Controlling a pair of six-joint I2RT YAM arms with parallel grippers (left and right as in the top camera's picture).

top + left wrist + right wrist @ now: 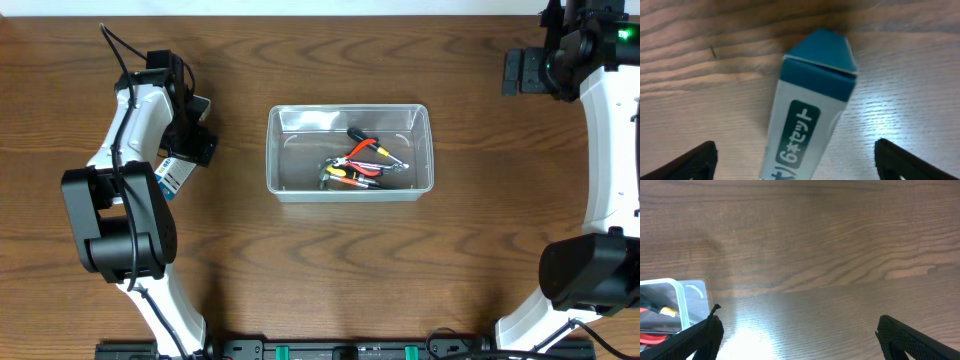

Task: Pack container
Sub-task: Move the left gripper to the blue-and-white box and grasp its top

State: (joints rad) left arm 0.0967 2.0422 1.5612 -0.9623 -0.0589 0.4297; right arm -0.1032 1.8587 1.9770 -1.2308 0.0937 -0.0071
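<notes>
The container (272, 150), a clear greyish tub, stands at the table's middle with several orange-handled hand tools (362, 162) lying in it. A small blue-and-white cardboard box (176, 176) lies on the wood at the left. My left gripper (188, 152) hangs over that box. In the left wrist view the box (807, 115) runs between the fingers (695, 160), with a gap on each side, and the left gripper (796, 162) is open. My right gripper (518, 72) is at the far right, open (800, 340) over bare wood. The container's corner (682, 305) shows at that view's left edge.
The left arm's base and links (120, 230) take up the table's left side. The right arm (600, 180) stands along the right edge. A black rail (330, 350) runs along the front edge.
</notes>
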